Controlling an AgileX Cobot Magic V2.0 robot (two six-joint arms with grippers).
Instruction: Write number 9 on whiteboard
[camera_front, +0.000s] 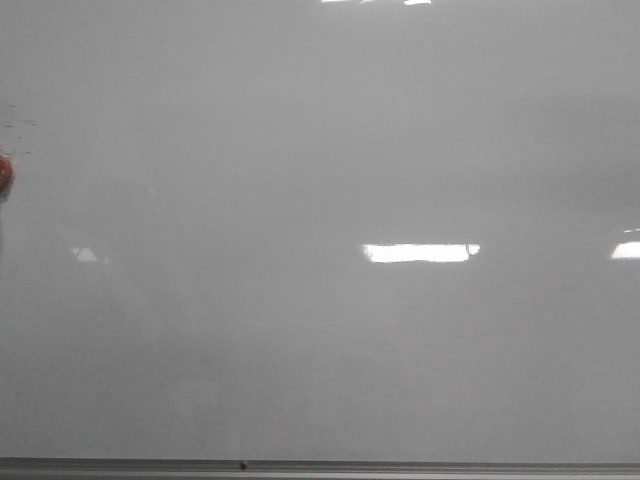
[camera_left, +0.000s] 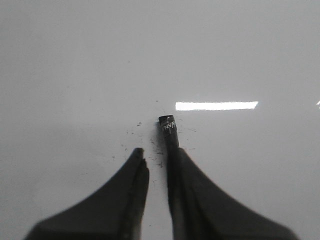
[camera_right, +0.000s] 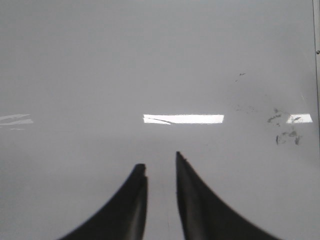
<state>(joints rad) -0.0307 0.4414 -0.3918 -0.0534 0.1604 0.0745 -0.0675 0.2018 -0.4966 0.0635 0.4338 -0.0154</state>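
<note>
No number 9 on the whiteboard (camera_front: 320, 150) yet: we log left gripper (camera_left: 157, 157) jaws open, a black marker (camera_left: 169, 131) beyond them, right gripper (camera_right: 161, 162) jaws spread, empty.

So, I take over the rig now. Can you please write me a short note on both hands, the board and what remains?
Left hand: open, a short black cylindrical marker with white lettering beyond its fingers.
Right hand: open, holding nothing, facing the board.
Large glossy pale grey whiteboard: only old faint smudges; a small red object at its left edge in the front view.
Done: nothing yet.
Left: no 9 is visible yet; the marker remains to be gripped and the whole digit to write.
</note>
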